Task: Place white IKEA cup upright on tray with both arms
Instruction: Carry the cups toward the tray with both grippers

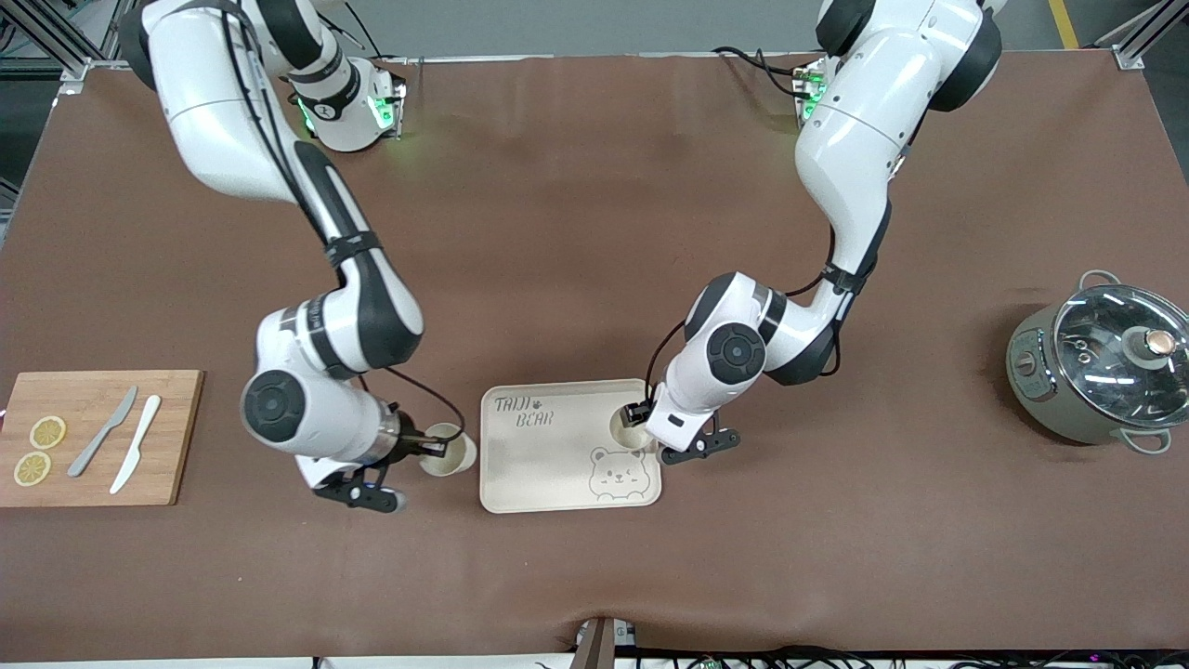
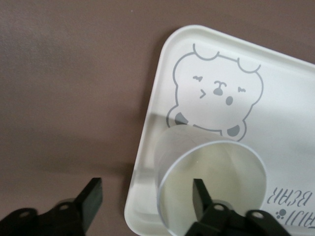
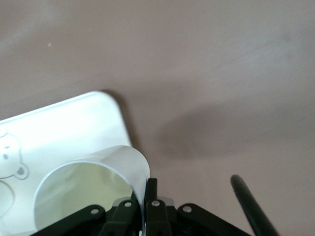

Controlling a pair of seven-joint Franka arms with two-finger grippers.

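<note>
Front view: a white cup, upright on the tray, is straddled by the open left pincer; another cup is gripped at its rim by the right pincer.

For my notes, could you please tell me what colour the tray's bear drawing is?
Grey, on the cream-white tray; the bear shows best in the left wrist view.

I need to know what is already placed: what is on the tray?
One white cup stands upright on the tray, at its edge toward the left arm, with the open left gripper astride its wall. Its base is hidden.
</note>
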